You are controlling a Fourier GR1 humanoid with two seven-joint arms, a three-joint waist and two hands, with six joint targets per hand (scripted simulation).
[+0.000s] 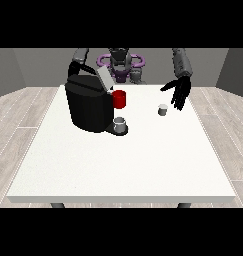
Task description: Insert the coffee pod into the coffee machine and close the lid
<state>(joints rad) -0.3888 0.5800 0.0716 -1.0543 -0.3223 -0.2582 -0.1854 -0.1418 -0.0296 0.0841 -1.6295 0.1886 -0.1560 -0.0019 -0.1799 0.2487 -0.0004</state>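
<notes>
Front view: coffee pod sits on the white bench, right of the coffee machine, whose lid stands raised, likely to admit the pod. Hand at the view's right hangs just beyond the pod, fingers straight, spread, holding nothing. Other hand hidden behind the machine. Grasp not yet made.

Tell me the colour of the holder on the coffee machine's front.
Red holder, front view.
</notes>
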